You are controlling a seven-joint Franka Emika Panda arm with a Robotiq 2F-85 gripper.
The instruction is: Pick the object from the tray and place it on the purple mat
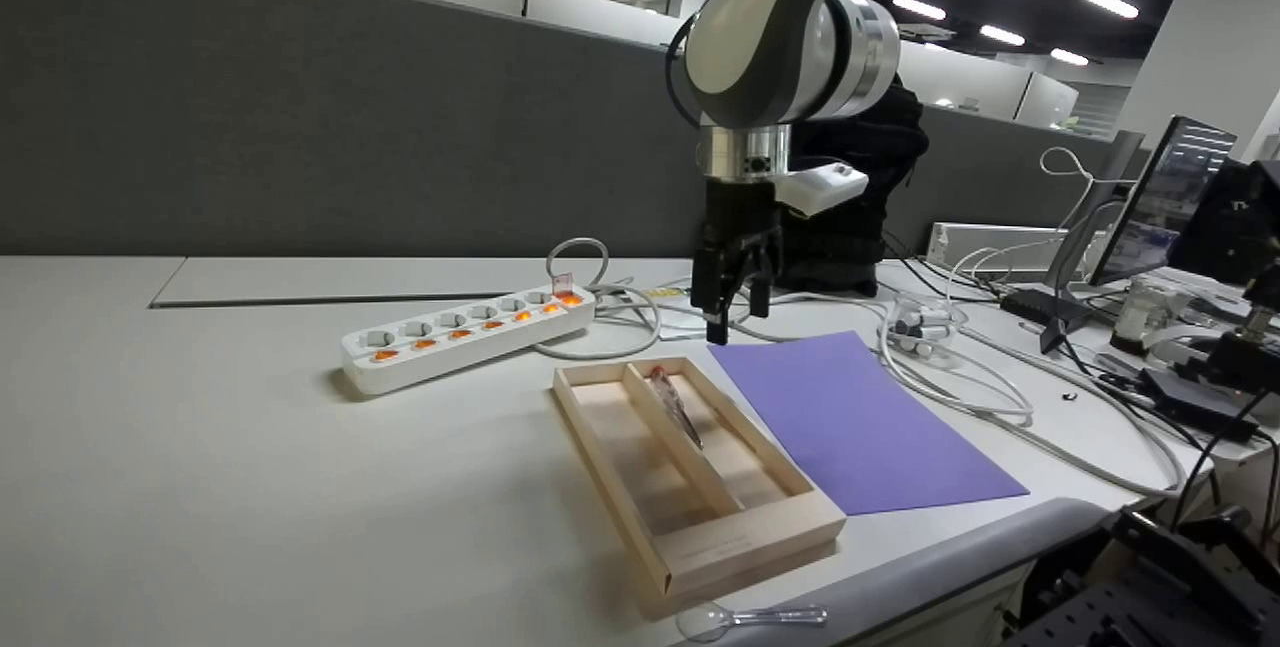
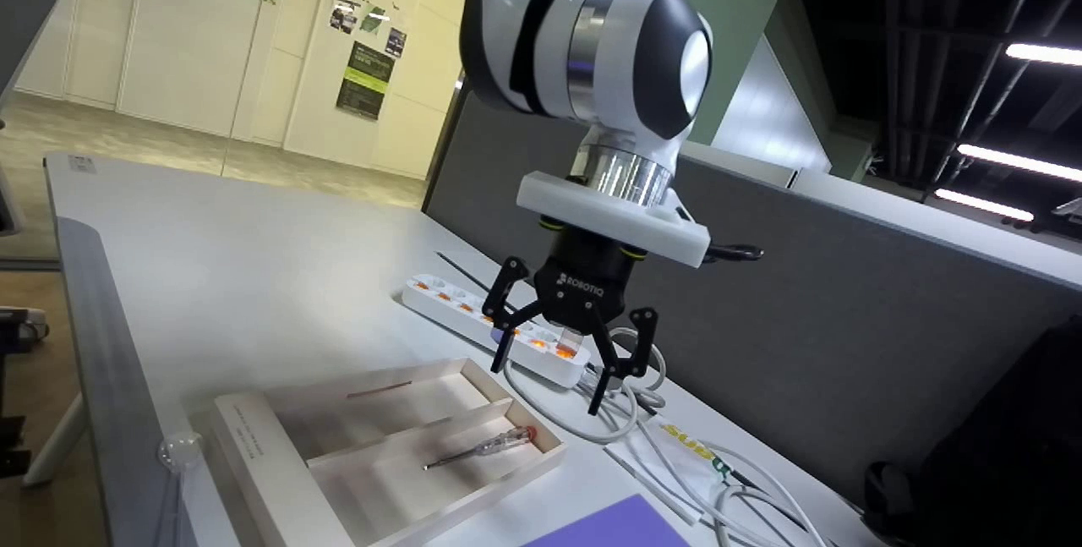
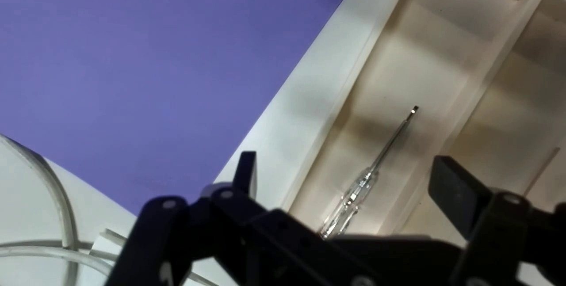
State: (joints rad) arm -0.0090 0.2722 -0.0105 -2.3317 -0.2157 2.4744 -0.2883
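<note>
While the gripper point(image 2: 548, 388) hangs above one short end of the tray point(image 1: 760, 542), well clear of its rims, its two black fingers point(image 3: 457, 195) stand wide apart. Seen from the wrist, a small screwdriver point(image 3: 358, 191) shows between and below them, its see-through handle nearer the gripper and its bright blade running away. It lies inside the tray, in the long compartment on the side of the purple mat point(image 1: 865, 427). Its red end (plain in both exterior views, though at the wrist the gripper hides most of it) sits near the short wall beneath the gripper, and the metal tip points toward the tray's other, broader end. Across the divider, the second compartment holds a thin reddish strip point(image 2: 379, 390), too fine to make out further. The purple mat lies flat on the white table point(image 1: 300, 507), just beside the tray's long side. A clear spoon point(image 1: 760, 617) rests just beside the tray's broad end. Off the opposite short end sits a white power strip point(image 1: 470, 339) with orange switches, and pale cables point(image 3: 68, 228) run past that same end.
</note>
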